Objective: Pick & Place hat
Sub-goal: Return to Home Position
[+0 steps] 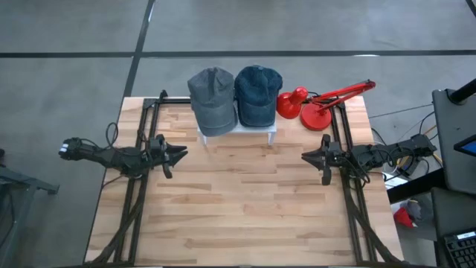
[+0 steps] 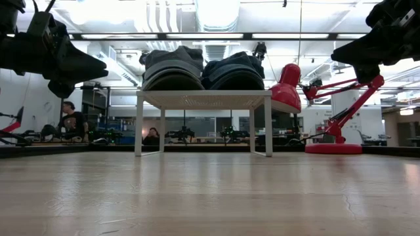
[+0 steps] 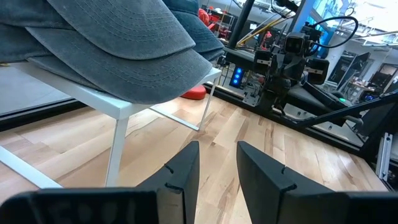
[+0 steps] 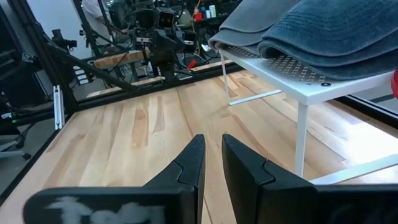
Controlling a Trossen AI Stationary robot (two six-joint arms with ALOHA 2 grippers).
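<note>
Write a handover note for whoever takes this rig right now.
Left gripper: fingers slightly apart, empty, above the left side of the table, pointing toward its centre.
Right gripper: fingers slightly apart, empty, above the right side, pointing toward centre.
Gray caps: stacked on the left half of the white shelf at the table's back edge.
Blue caps: beside them on the right half.
Red lamp: right of the shelf.
Done: every cap in view sits on the shelf.
Left: nothing to pick; likely only finishing the arms' homing.
</note>
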